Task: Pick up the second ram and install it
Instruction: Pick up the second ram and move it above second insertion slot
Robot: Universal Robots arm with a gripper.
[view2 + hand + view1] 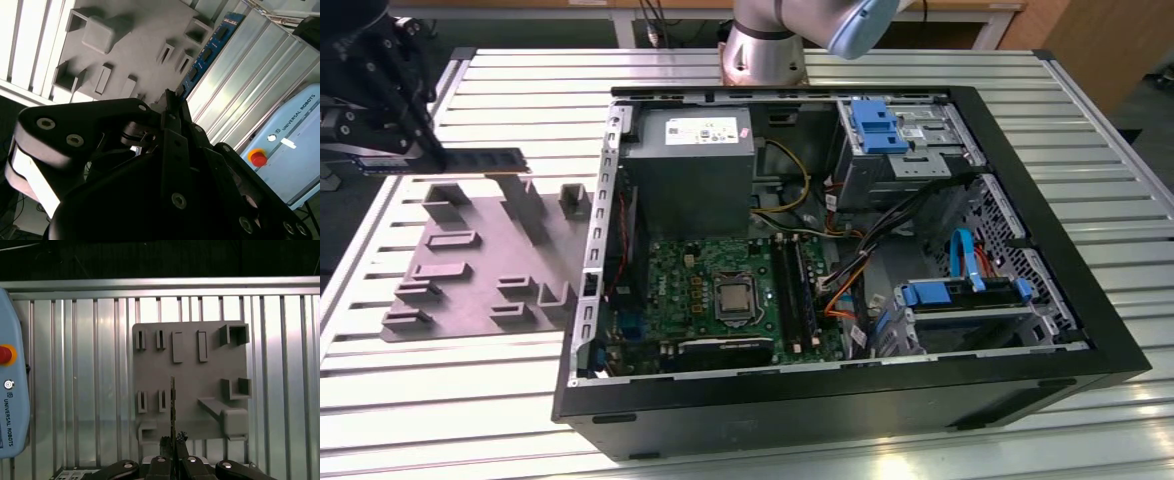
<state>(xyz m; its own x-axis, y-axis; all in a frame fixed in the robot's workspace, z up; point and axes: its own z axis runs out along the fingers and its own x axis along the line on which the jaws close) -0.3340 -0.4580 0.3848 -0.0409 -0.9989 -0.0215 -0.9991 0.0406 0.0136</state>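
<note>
My black gripper [403, 158] hovers at the exterior view's far left, above the back edge of a grey holder plate [480, 265]. It is shut on the middle of the second ram [483, 157], which sticks out level toward the open computer case [854, 390]. In the second wrist view the ram [207, 50] is a blue-green board with dark chips, held by the fingers [172, 112]. In the first wrist view the ram [172, 402] appears edge-on over the grey plate [210, 340]. The long black memory slots [794, 285] lie on the motherboard [680, 280] inside the case.
The case holds a power supply [687, 165], blue drive brackets [878, 125], and orange and blue cables [847, 290] beside the slots. The arm's base [765, 50] stands behind the case. A pale blue pendant with a red button [10, 390] lies on the ribbed metal table [454, 400].
</note>
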